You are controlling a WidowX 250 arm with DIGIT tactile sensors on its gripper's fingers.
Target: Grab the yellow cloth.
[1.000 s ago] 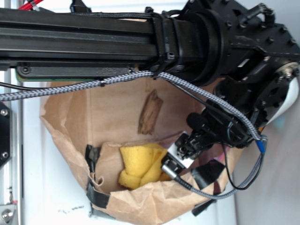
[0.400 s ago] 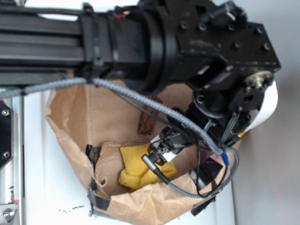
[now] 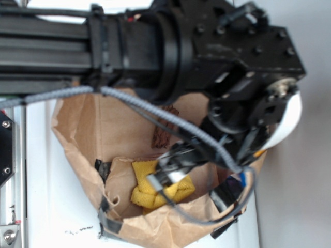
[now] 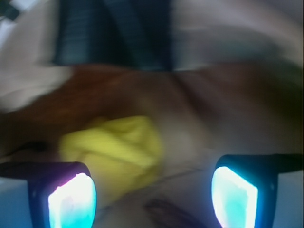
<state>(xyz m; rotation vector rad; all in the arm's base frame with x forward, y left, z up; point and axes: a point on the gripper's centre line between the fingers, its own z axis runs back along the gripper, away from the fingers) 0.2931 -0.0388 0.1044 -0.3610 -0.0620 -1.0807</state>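
Note:
The yellow cloth (image 3: 147,190) lies bunched on brown paper near the front rim of a paper bag (image 3: 77,134). In the blurred wrist view the yellow cloth (image 4: 118,147) sits left of centre, ahead of my fingers. My gripper (image 3: 165,178) hangs over the cloth's right part and hides some of it. My gripper (image 4: 153,197) is open, its two glowing pads wide apart with nothing between them. Whether the fingers touch the cloth cannot be told.
A brown bark-like wood piece (image 3: 161,135) lies on the paper behind the cloth. Black tape patches (image 3: 102,168) mark the bag's crumpled front rim. A braided cable (image 3: 155,111) loops across the bag. The arm's black body (image 3: 196,46) fills the top.
The gripper has moved left and lower over the yellow cloth, now covering more of its right side. The cloth itself has not shifted.

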